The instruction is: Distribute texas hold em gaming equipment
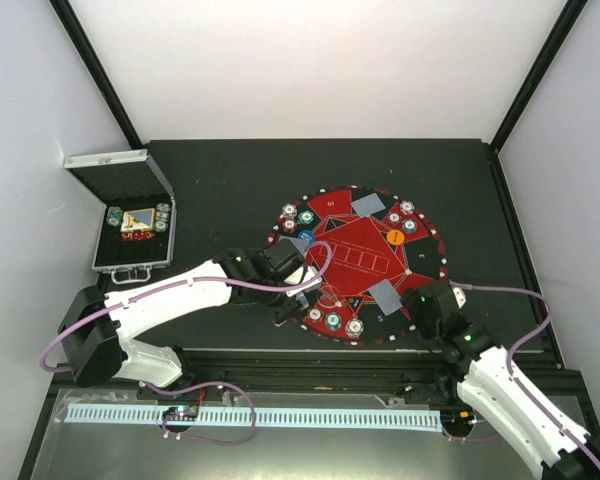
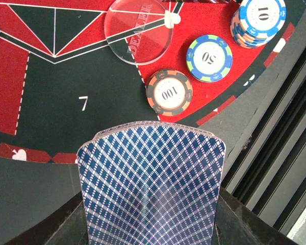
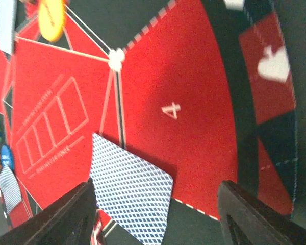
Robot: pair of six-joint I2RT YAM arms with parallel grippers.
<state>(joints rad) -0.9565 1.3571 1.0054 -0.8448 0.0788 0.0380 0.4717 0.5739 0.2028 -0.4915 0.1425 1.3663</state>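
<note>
Holding a deck of blue cross-hatched playing cards (image 2: pixel 152 178), the left end effector (image 2: pixel 153 214) was closed on the deck's two sides, above the rim of the round red-and-black felt mat (image 1: pixel 365 262) near sector 7. Beyond the deck, on the mat, lay a black-and-orange 100 chip (image 2: pixel 169 92), a blue-and-green 50 chip (image 2: pixel 209 57), a stack of blue-and-white 10 chips (image 2: pixel 258 20) and a clear round dealer disc (image 2: pixel 137 30). Right end effector (image 3: pixel 157 206): fingers wide apart, gripping nothing. A single blue-backed card (image 3: pixel 130 191) lay face down between them on red sector 4, its near end over the dark border. An orange round button (image 3: pixel 52 18) sat further in. The mat rested on the dark bench (image 1: pixel 230 180).
</note>
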